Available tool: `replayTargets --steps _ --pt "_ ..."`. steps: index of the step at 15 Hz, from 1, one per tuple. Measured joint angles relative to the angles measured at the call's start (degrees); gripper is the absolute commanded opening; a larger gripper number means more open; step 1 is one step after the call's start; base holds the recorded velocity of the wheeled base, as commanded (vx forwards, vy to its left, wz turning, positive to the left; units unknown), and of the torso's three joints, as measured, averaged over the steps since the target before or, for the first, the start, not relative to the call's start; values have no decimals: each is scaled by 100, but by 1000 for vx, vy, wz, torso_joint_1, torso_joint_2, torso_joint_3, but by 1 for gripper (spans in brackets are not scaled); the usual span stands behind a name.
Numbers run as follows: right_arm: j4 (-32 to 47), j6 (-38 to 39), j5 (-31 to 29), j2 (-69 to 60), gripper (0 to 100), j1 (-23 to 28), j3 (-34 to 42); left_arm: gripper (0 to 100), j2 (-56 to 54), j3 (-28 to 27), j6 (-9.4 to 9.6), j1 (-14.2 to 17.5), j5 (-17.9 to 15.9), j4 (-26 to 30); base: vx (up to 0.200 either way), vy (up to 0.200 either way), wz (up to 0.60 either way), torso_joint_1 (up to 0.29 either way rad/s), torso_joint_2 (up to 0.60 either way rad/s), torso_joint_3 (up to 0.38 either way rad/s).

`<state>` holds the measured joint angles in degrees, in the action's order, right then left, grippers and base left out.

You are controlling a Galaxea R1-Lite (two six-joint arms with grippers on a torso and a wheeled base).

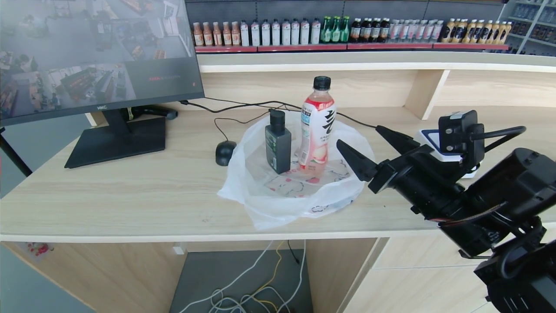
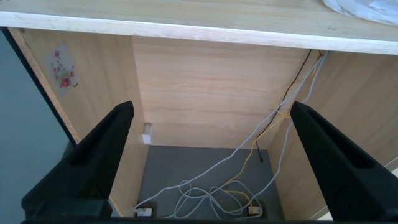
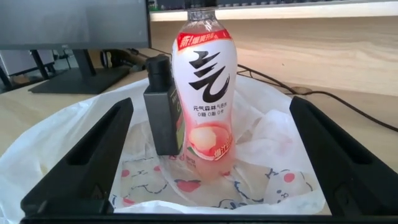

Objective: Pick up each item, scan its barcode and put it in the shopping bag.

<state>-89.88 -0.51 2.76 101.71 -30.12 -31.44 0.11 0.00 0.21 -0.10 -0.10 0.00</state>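
The pink drink bottle (image 1: 317, 130) is standing upright on the shopping bag (image 1: 278, 204), straight ahead of the right gripper (image 1: 358, 137), which is holding its fingers spread wide. The left gripper (image 2: 211, 155), also spread, is held higher than the counter (image 2: 186, 25) top, well apart.

monitor (image 1: 87, 52) cut off by top and left edges of head view. white device (image 1: 428, 137) on counter mostly hidden behind right gripper (image 1: 358, 135). pink bottle (image 3: 204, 93): cap cut off by top edge in right wrist view; dark bottle (image 3: 161, 106) partly behind it there. shopping bag (image 2: 367, 7): mere corner at left wrist view's edge. shelf bottles (image 1: 347, 30) too small to tell labels.
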Motion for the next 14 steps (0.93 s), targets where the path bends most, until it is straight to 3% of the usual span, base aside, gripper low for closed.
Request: replayTargets --steps 3,14 --pt "-6 2 -5 13 100 37 20 100 0 0 0 0 0 0 0 0 0 0 0 0" --pt "-6 11 -2 24 100 216 154 100 -1 0 50 0 0 0 0 -200 0 1 3 3"
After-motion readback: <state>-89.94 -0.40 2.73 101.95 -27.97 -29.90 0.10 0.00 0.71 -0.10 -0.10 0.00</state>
